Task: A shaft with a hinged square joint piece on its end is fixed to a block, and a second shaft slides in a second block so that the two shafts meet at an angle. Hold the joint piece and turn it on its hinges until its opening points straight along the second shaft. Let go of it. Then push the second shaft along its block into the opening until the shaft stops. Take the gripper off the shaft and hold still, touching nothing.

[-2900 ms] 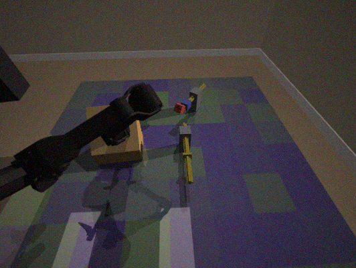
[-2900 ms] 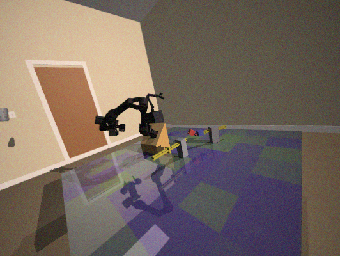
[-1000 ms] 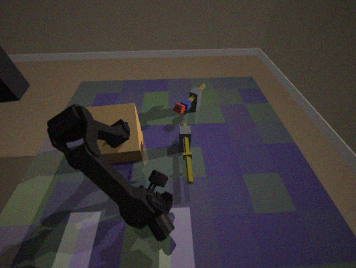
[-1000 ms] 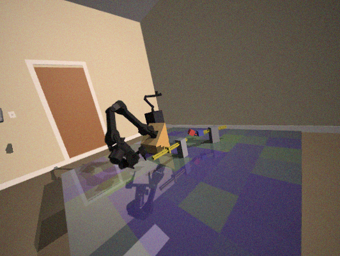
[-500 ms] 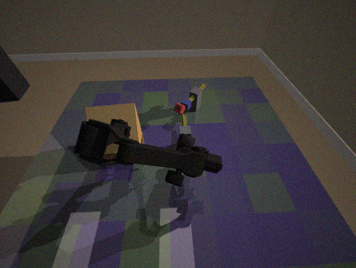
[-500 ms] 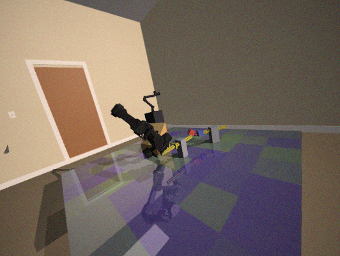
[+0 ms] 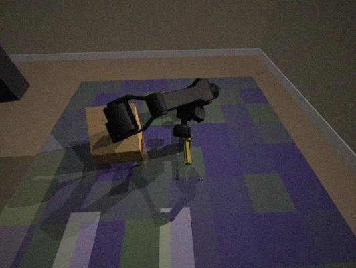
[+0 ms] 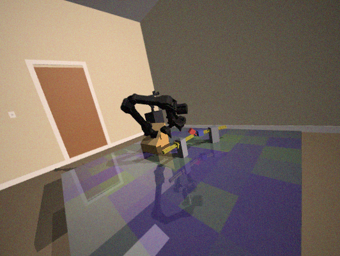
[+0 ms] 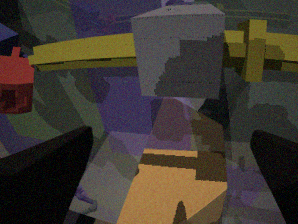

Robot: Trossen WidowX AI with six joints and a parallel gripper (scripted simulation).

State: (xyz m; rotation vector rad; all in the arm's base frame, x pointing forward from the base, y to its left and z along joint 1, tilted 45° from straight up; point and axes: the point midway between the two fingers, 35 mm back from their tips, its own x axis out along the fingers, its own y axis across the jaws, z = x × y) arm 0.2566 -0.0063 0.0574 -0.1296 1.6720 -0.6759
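Observation:
My gripper (image 9: 174, 136) is open and empty, above the second block (image 9: 177, 50) (image 8: 182, 148), its fingers touching nothing visible. The yellow second shaft (image 9: 85, 51) (image 8: 190, 138) (image 7: 187, 152) runs through this grey block and has a crosspiece (image 9: 255, 50) on its far side from the joint. The red joint piece (image 9: 17, 75) (image 8: 192, 131) is at the wrist view's left edge, near the shaft's end. Its dark square opening faces the bottom of that view, not along the shaft. A blue piece (image 8: 200, 132) (image 9: 6, 38) connects it to the first shaft (image 8: 222, 127) in the first block (image 8: 215, 135). The arm hides the joint in the top view.
An orange-brown box (image 7: 117, 152) (image 8: 151, 146) (image 9: 165, 195) stands beside the second block, under the arm. A dark grey box (image 8: 155, 116) shows behind it. A patchwork mat (image 7: 231, 201) (image 8: 271, 208) covers the floor under the blocks.

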